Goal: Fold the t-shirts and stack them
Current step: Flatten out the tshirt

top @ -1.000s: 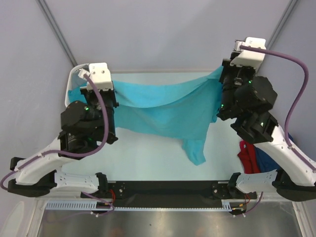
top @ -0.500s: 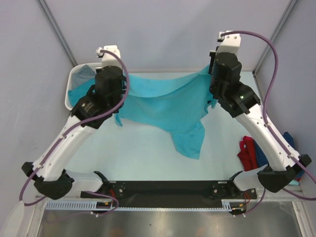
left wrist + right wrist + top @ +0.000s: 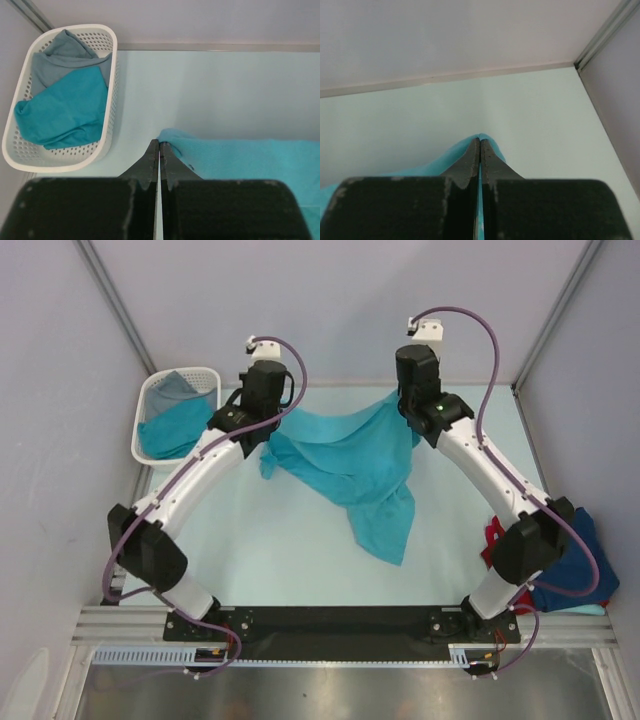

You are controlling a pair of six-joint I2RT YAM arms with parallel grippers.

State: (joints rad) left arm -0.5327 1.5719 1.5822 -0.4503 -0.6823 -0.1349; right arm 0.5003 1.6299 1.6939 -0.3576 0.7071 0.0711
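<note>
A teal t-shirt (image 3: pixel 345 460) lies stretched across the far half of the table, one end trailing toward me. My left gripper (image 3: pixel 264 432) is shut on its left edge; the left wrist view shows the tips (image 3: pixel 159 143) closed with the teal cloth (image 3: pixel 240 157) pinched at them. My right gripper (image 3: pixel 405 405) is shut on the shirt's far right corner; the right wrist view shows the tips (image 3: pixel 480 140) closed with teal cloth (image 3: pixel 452 157) between and around them. A red shirt (image 3: pixel 497 540) and a navy shirt (image 3: pixel 575 565) lie at the right edge.
A white slotted basket (image 3: pixel 142 410) stands at the far left, holding another teal shirt (image 3: pixel 175 428) and a grey one (image 3: pixel 180 386); it also shows in the left wrist view (image 3: pixel 111 75). Walls close off the back and both sides.
Both arms have reached toward the far wall and drawn closer together, carrying the teal shirt with them. The shirt has come down from hanging high and now rests more on the table.
</note>
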